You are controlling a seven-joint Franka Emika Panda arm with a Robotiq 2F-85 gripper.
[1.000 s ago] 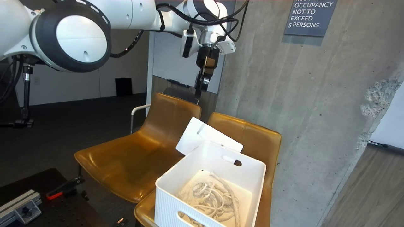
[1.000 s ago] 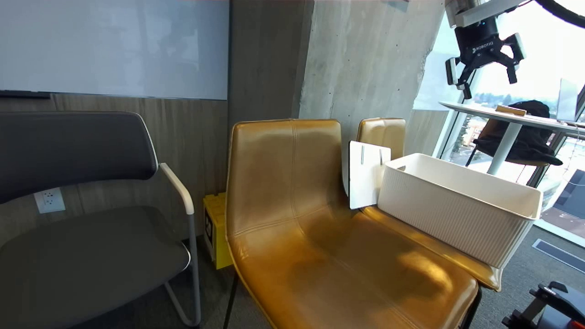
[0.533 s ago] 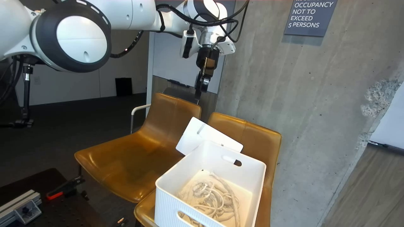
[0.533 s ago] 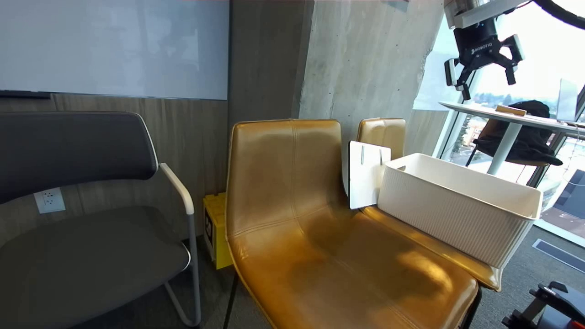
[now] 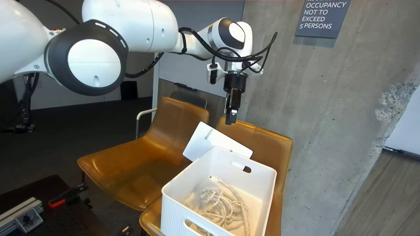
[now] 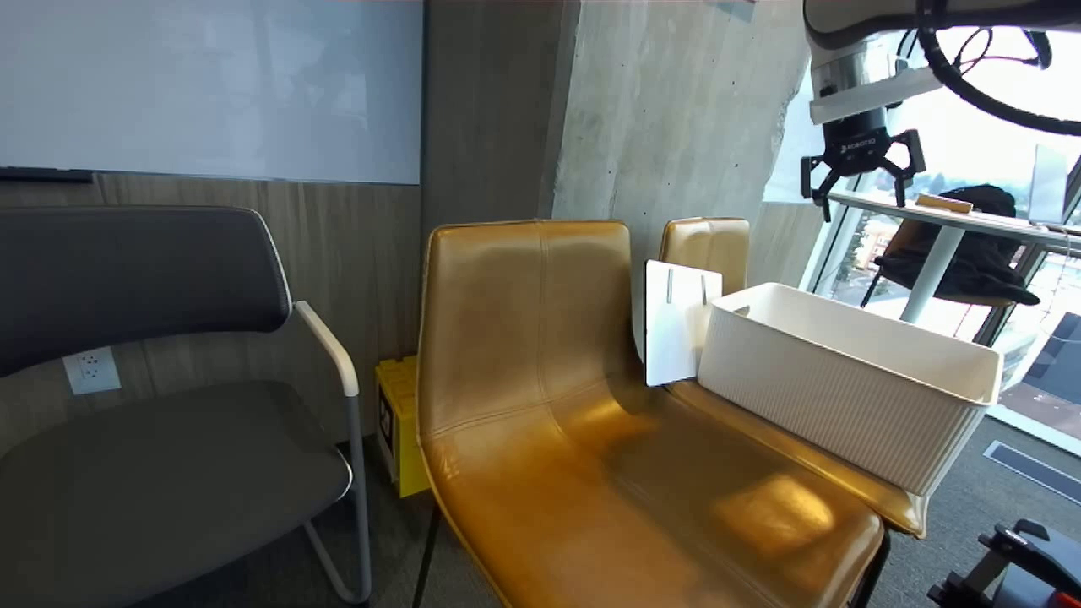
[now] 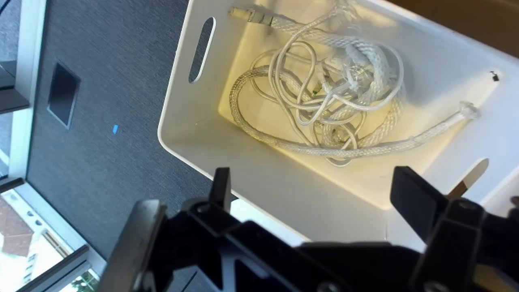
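While the white arm [image 5: 128, 26] reaches out high over the seats, its gripper [image 6: 863, 204] hangs pointing down above the level of a white bin [image 5: 174, 209], well apart from it. In the wrist view the black fingers [image 7: 221, 184] stand wide apart with nothing held between them. A tangle of pale cords [image 7: 348, 89] lies on the bottom of the bin, some thick and braided, others thin and looped; one braided length runs toward an end wall. Whether the gripper is squarely over the bin or off to one side is hard to judge. The bin sits on a tan chair [image 5: 272, 144], and a white panel [image 5: 216, 141] stands at the bin's end nearest the backrest. Just beside is a second tan chair [image 6: 532, 321], then a dark grey chair [image 6: 127, 287], with a yellow box [image 6: 410, 431] showing between those two. An occupancy sign [image 5: 323, 18] hangs on the concrete wall [image 5: 344, 114].
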